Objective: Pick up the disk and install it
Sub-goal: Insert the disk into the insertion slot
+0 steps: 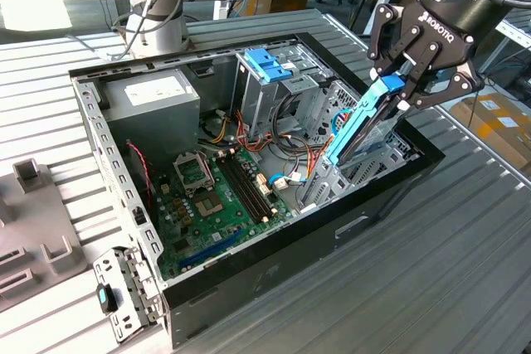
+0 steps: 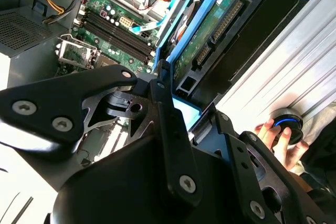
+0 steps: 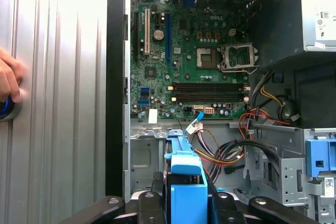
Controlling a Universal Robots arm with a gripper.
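In the exterior view my gripper (image 1: 397, 89) is shut on the disk (image 1: 358, 124), gripping the upper end of its blue rails. The disk stands on edge and tilts steeply, its lower end down in the drive bay at the exterior view's right end of the open computer case (image 1: 274, 263). The second wrist view shows the disk's green circuit-board underside (image 2: 210, 30) running away from my black fingers (image 2: 163, 103). The disk's blue rail (image 3: 185, 174) sits between my fingers in the first wrist view, above the bay's metal frame.
Inside the case lie a green motherboard (image 1: 211, 196), a grey power-supply box (image 1: 153, 101) and a metal drive cage with a blue handle (image 1: 267, 64). Coloured cables (image 1: 286, 159) run beside the bay. A person's hand (image 2: 275, 135) rests on a round device on the ribbed table outside the case.
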